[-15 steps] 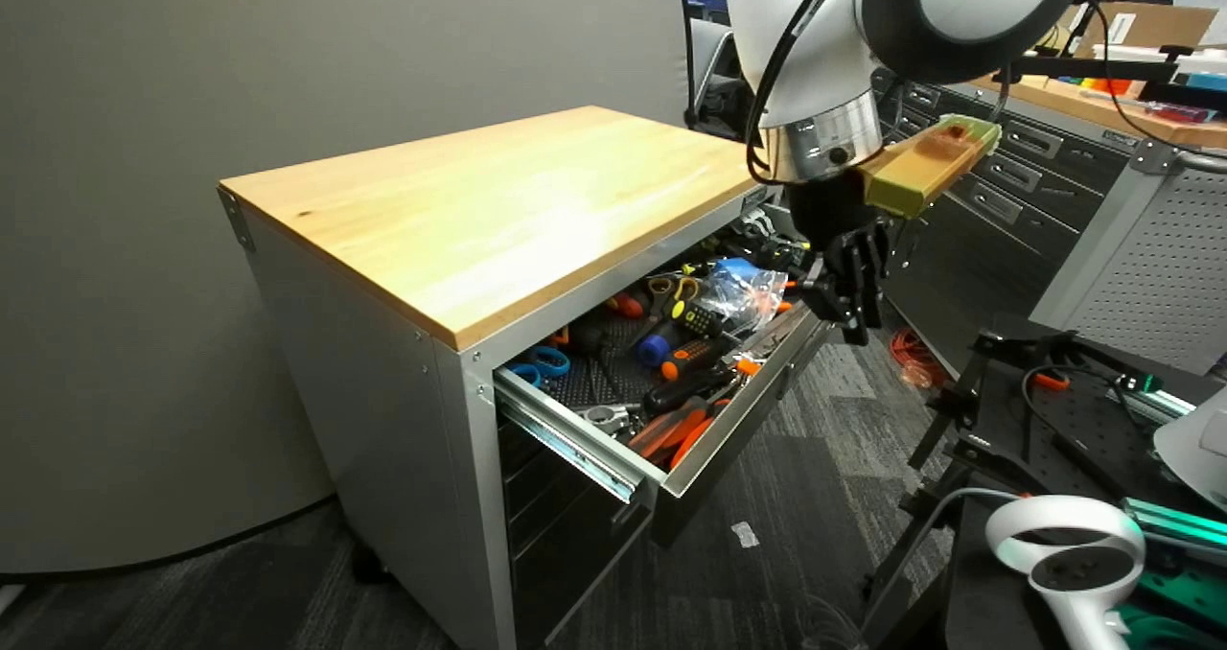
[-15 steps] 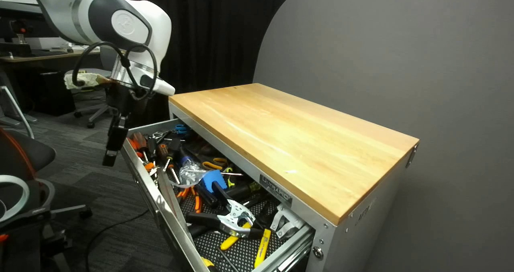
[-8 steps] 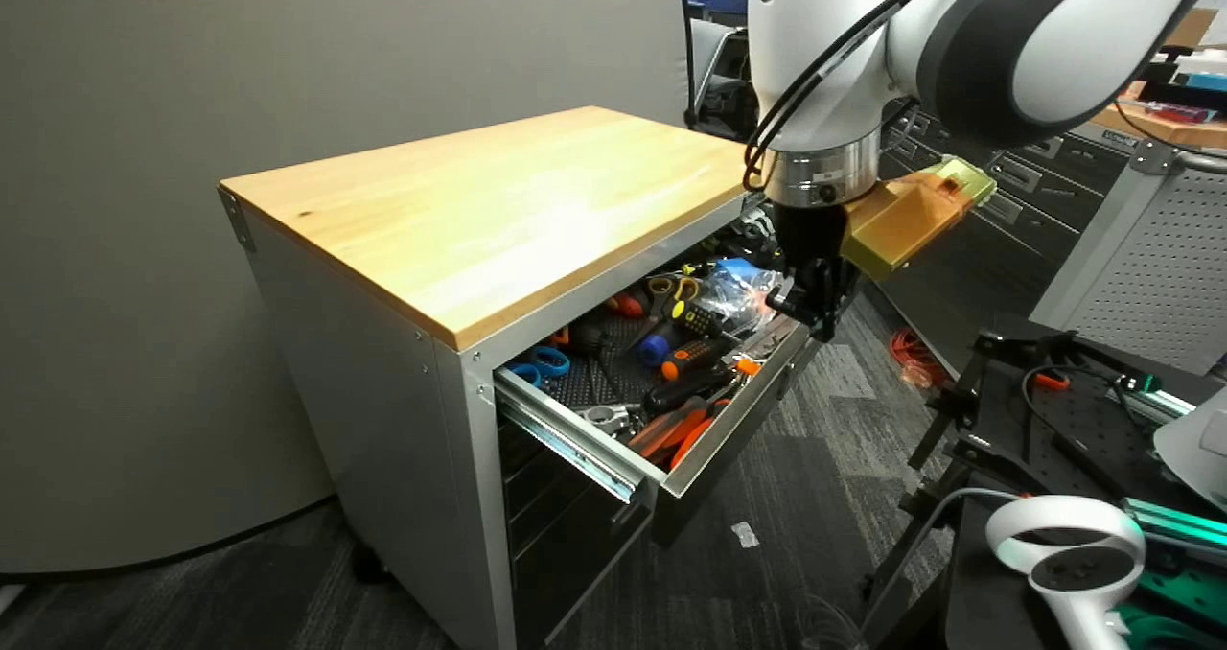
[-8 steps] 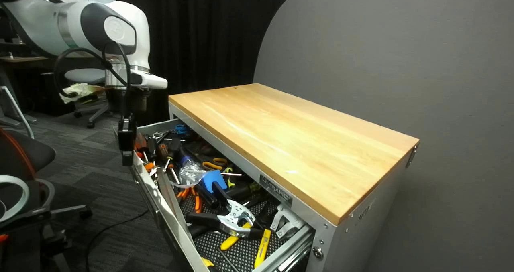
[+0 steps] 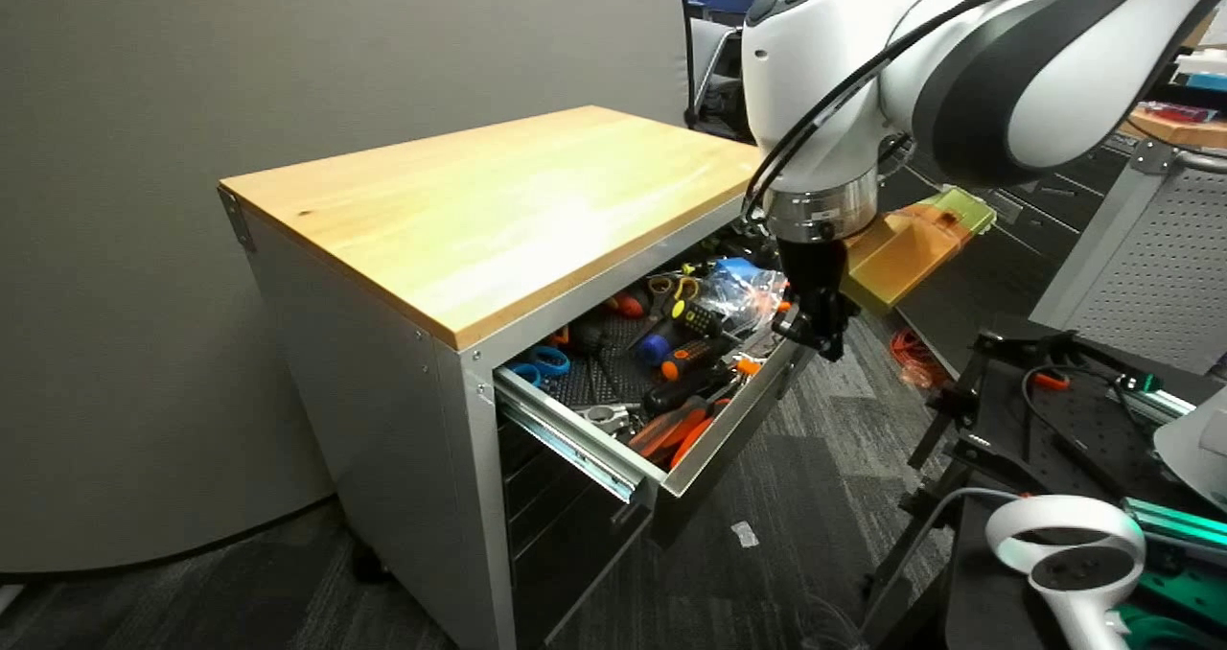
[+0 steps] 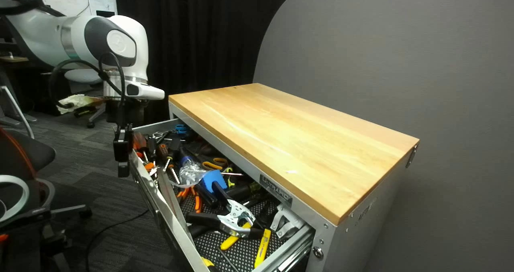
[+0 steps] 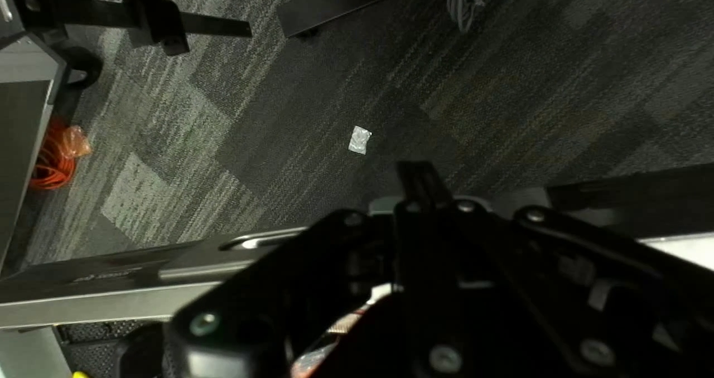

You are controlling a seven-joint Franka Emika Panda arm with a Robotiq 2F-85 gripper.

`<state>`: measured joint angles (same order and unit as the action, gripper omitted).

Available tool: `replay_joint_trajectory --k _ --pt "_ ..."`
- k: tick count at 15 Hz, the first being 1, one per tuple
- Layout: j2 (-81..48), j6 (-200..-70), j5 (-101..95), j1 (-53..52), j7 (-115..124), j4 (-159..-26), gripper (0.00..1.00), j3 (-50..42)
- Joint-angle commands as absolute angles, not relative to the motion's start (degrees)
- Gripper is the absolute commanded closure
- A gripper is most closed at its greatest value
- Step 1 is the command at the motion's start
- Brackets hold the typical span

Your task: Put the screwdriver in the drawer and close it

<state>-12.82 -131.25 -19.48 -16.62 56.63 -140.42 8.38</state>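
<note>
Your black gripper (image 7: 419, 179), jaws together, sits at the open metal drawer (image 5: 727, 427), contact unclear. Inside, among tools (image 5: 688, 359) on studded black liner (image 6: 243, 252): stubby black-and-yellow screwdriver (image 5: 698, 318). Wooden top (image 6: 289, 135) smooth, rectangular.

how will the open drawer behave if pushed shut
The drawer should probably glide fairly straight, judging by its metal side rail. It may feel heavy, packed with the metal spring clamp and much else. The crumpled plastic bag inside looks thin, so it might shift.
</note>
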Motion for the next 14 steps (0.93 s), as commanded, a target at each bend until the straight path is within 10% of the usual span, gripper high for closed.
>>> replay_joint_trajectory --k 1,14 --pt "-13.9 -134.5 -23.6 -18.4 61.4 -139.6 0.94 7.5" --pt "-16.9 -141.6 -59.1 -21.0 86.6 -133.5 0.94 6.9"
